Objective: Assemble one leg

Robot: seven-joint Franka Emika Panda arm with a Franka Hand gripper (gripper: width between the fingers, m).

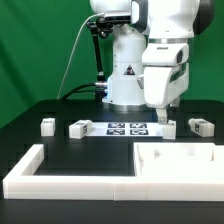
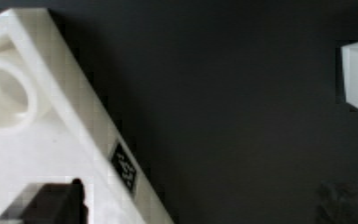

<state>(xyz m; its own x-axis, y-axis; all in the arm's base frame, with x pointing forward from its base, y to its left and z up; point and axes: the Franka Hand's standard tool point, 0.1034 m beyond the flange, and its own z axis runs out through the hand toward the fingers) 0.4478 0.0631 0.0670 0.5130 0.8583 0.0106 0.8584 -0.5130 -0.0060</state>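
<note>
Showing a black table (image 1: 30, 110) with the white arm (image 1: 140, 50) based at its far edge; a long L-shaped wall (image 1: 70, 178) lies along the near side; a square tray-like part (image 1: 180, 158) sits at the near right; the marker board (image 1: 125, 127) lies at centre; small tagged legs (image 1: 78, 128) lie in a row level with it, two on the exterior view's left; one leg (image 1: 200, 126) lies far right; the jaws hang open and empty between board and that leg, with a small tagged leg just below the fingertips (image 2: 51, 200).
</note>
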